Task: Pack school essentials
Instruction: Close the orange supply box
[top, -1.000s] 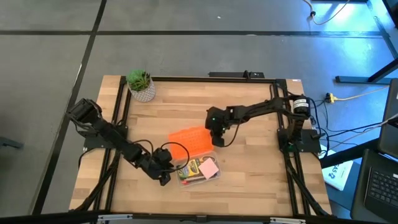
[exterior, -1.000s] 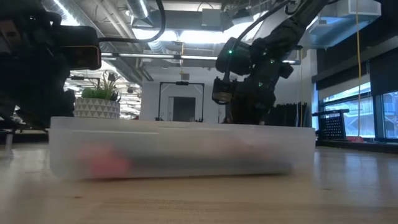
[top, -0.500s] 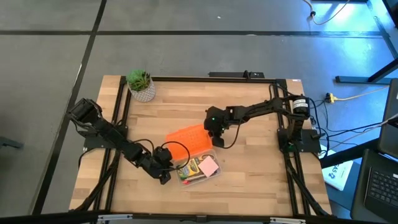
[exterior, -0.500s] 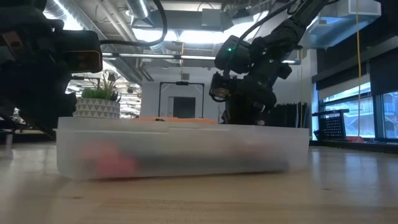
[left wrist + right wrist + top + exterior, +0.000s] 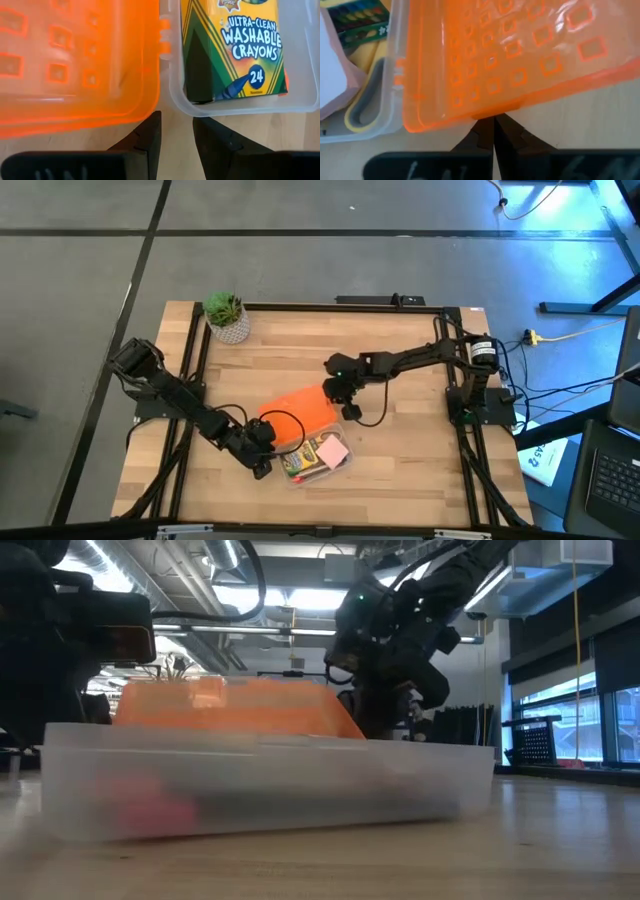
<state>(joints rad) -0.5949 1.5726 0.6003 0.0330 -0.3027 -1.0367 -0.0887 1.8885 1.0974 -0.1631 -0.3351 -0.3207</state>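
Observation:
A clear case (image 5: 318, 458) lies near the table's middle, its orange perforated lid (image 5: 300, 408) hinged along one long side and standing tilted up. Inside are the green-and-yellow crayon box (image 5: 235, 45), the pink note pad (image 5: 335, 450) and the yellow-handled scissors (image 5: 367, 107). My right gripper (image 5: 493, 131), shut, is at the lid's right end on the case's far-right side (image 5: 340, 400). My left gripper (image 5: 176, 131), open by a narrow gap, stands at the case's left end (image 5: 264, 463) by the hinge. What look like pencils show along the case's near edge. My right gripper has its shut fingers (image 5: 482, 131) under the edge of the lid's short right end and props it up, coming low from the table's far-right side. The lid leans tilted on its hinge edge. My left gripper's fingertips (image 5: 200, 125) stand at the case's end wall (image 5: 180, 102); whether they touch it I cannot tell.
A green potted plant (image 5: 226, 315) stands at the table's far left corner. Black frame rails run along the table's left and right sides (image 5: 190, 370). Bare wood lies in front of the case and to its right (image 5: 410, 460).
The orange lid has swung up on its hinge, from lying flat on the table beside the case to standing tilted over it. My right gripper, staying shut, has moved toward the table's left and the case, pushing the lid's right end up.

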